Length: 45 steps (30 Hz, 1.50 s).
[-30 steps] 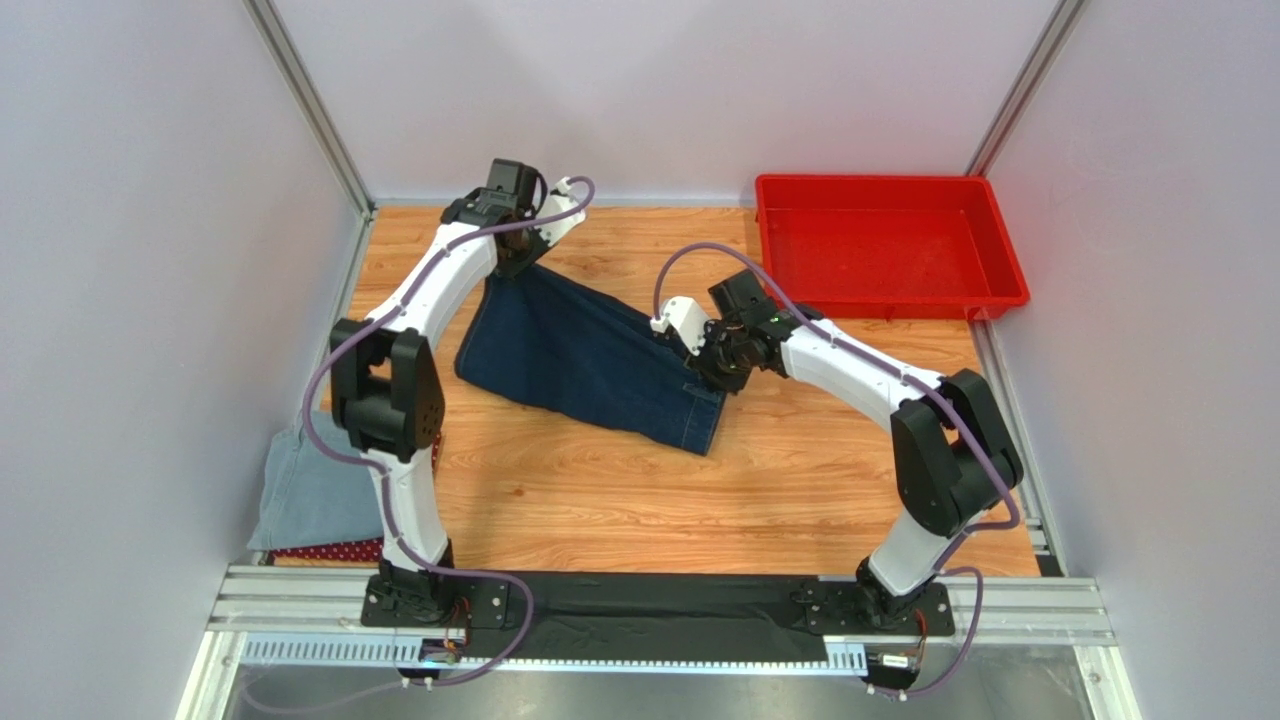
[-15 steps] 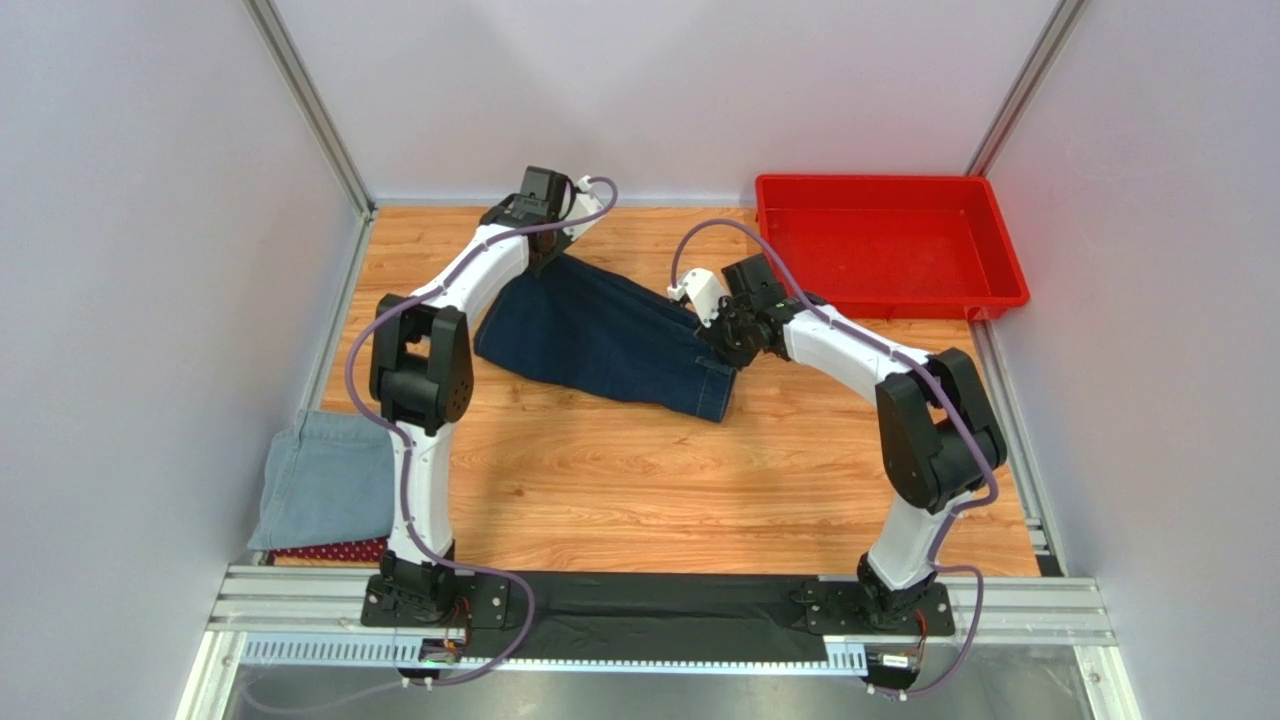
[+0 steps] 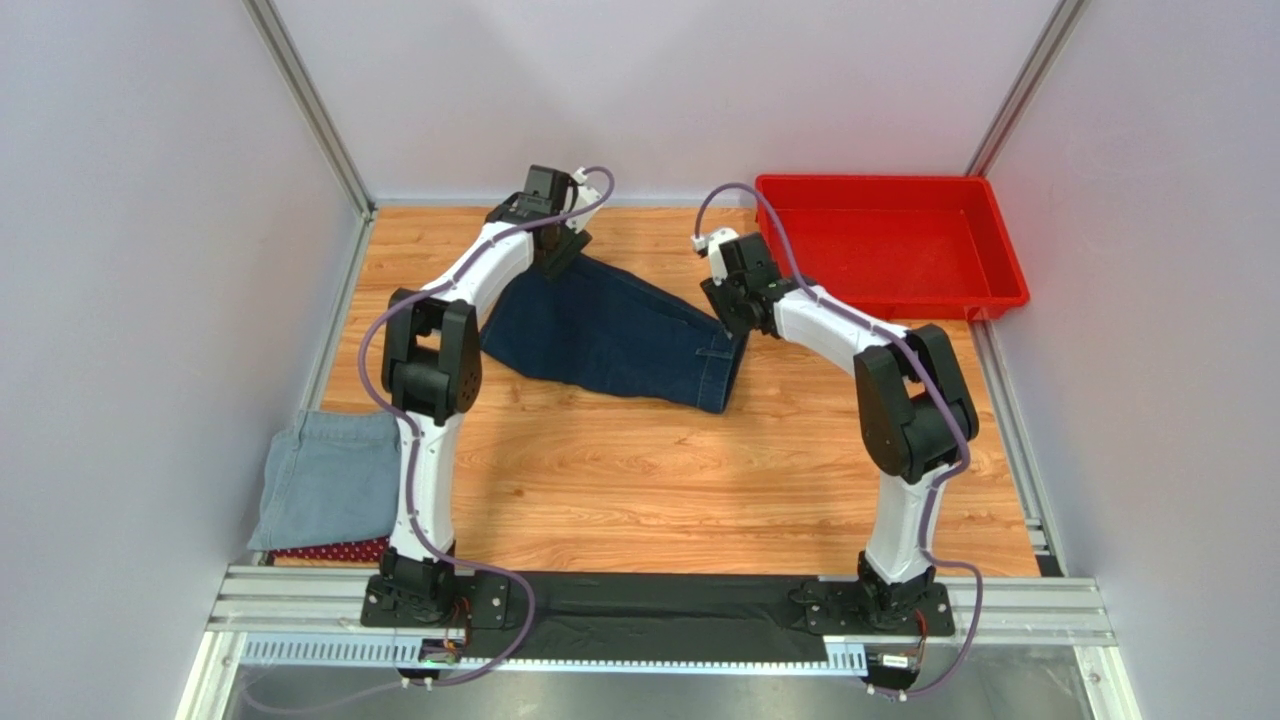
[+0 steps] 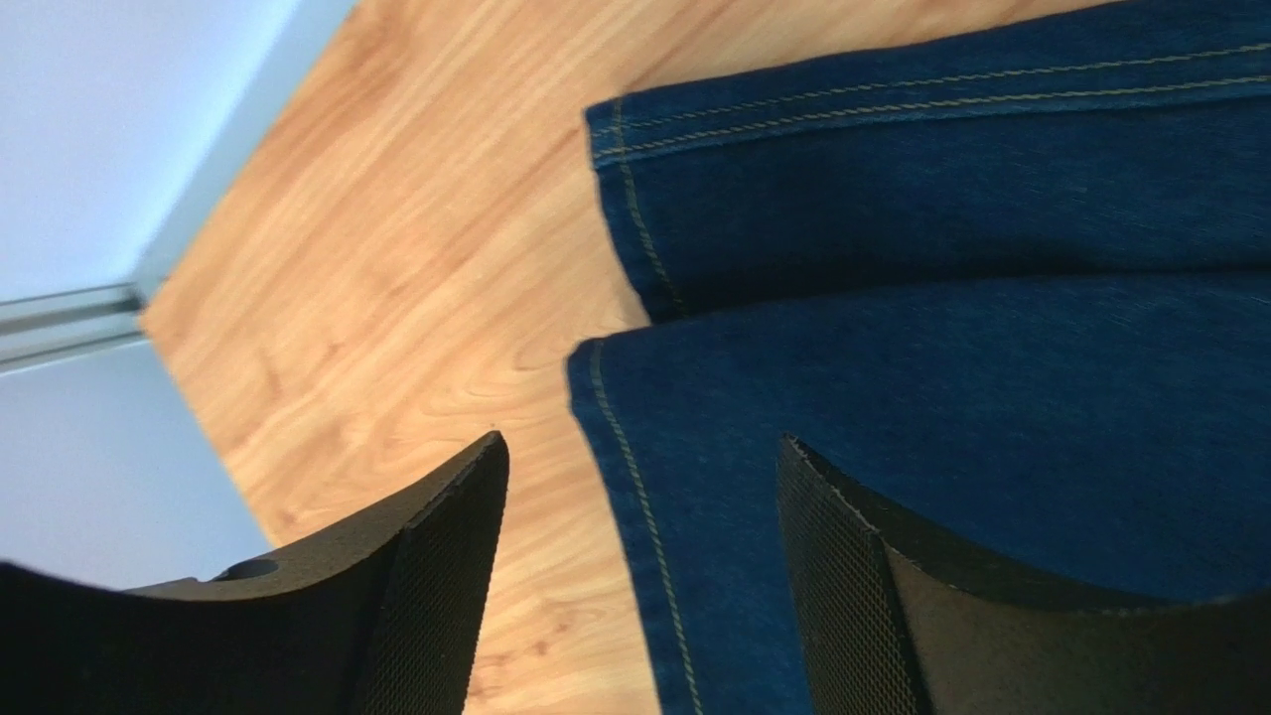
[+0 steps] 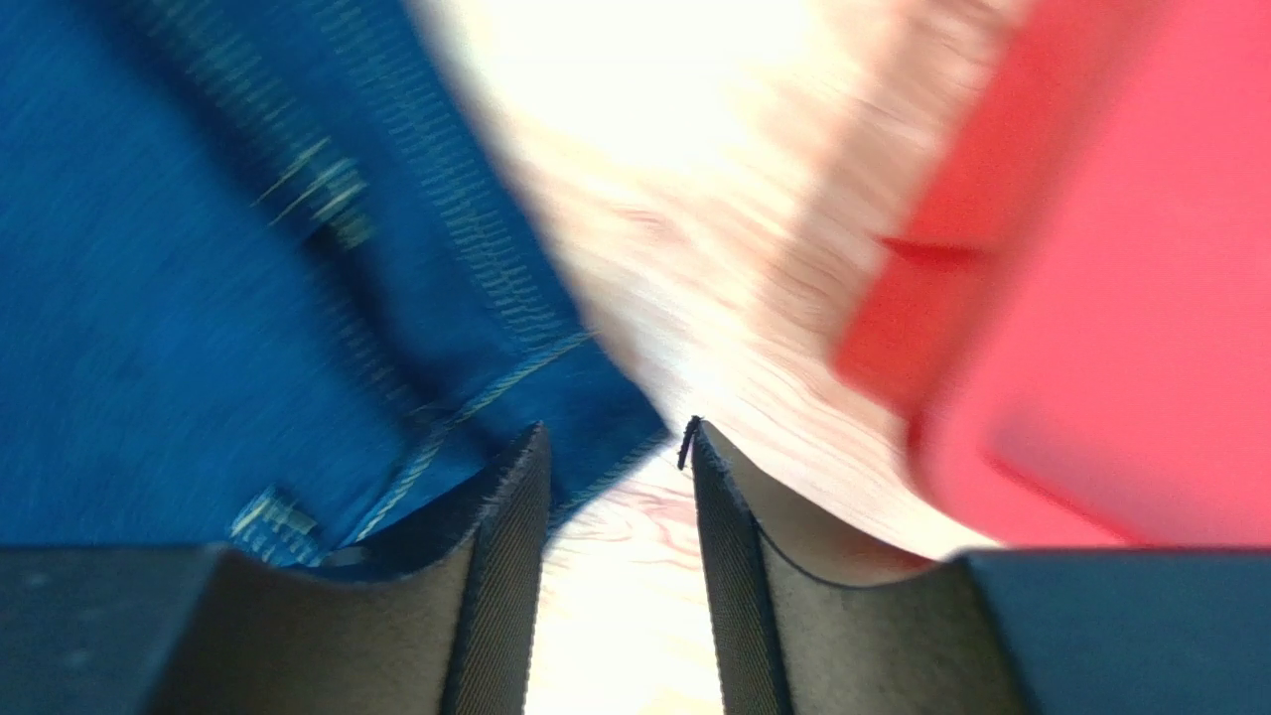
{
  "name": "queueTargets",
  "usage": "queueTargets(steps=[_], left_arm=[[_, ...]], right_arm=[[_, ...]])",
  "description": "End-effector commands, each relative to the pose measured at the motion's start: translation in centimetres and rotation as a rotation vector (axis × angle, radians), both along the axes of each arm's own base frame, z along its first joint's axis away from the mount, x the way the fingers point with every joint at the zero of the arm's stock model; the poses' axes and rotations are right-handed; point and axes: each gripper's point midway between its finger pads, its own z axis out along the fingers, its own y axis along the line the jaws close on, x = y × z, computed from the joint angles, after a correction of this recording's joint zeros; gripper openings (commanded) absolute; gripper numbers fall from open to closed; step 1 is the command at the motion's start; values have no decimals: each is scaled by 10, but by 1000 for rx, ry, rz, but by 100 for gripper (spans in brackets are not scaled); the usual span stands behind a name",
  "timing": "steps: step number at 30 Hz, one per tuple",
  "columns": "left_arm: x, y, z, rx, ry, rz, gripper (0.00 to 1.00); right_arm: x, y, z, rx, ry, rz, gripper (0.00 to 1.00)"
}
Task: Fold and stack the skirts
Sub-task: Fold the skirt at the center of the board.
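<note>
The dark navy denim skirt (image 3: 616, 333) is lying flat on the wooden tabletop (image 3: 646, 480), just to the left of the red tray (image 3: 902, 248) as the overhead camera sees it. Its long axis is running on a diagonal. The end away from the tray is pointing toward the far wall, and the end beside the tray is dropping toward the near edge, finishing below the tray's near left corner.

The left fingers (image 4: 433, 596) are hovering over the end of the skirt away from the tray. They are standing well apart and clamping nothing. Between them the wrist camera is showing two layers of denim with yellow-stitched edges, one set back from the other, and bare wood alongside.

The right fingers (image 5: 500, 581) are sitting between the skirt and the tray, at the skirt's tray-side end. They too are parted, with a strip of tabletop showing through the gap and no cloth pinched. A stitched corner of the denim is lying just beside the left-hand finger in that blurred view, and the tray is filling the other side of it.

Far from the tray, at the opposite near corner of the tabletop, the light blue-grey denim skirt (image 3: 323, 480) is resting on the dark red dotted skirt (image 3: 323, 552). Only a strip of the red one is peeking out along its near edge.
</note>
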Motion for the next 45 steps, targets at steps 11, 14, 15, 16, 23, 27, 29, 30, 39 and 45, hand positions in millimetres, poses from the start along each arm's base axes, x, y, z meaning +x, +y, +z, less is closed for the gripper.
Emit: queueTargets(steps=[11, 14, 15, 16, 23, 27, 29, 30, 39, 45], left_arm=[[-128, 33, 7, -408, 267, 77, 75], [-129, 37, -9, -449, 301, 111, 74], [-128, 39, -12, -462, 306, 124, 75], [-127, 36, -18, -480, 326, 120, 74], [-121, 37, -54, -476, 397, 165, 54], [-135, 33, -54, -488, 428, 139, 2], [-155, 34, -59, -482, 467, 114, 0], [-163, 35, -58, -477, 472, 105, 0], [-299, 41, -45, -446, 613, -38, 0], [-383, 34, -26, -491, 714, -164, 64]], right_arm=[[-94, 26, 34, 495, 236, -251, 55], [-102, 29, 20, 514, 283, -277, 56], [-103, 30, 17, 522, 295, -282, 56], [-104, 32, 11, 526, 315, -287, 56], [-100, 47, -14, 574, 386, -259, 45], [-100, 45, -26, 564, 417, -260, 18], [-104, 40, -30, 555, 427, -268, 9], [-106, 38, -30, 549, 429, -265, 5], [-176, 15, -32, 497, 548, -266, 0], [-206, 2, -16, 515, 530, -282, 32]])
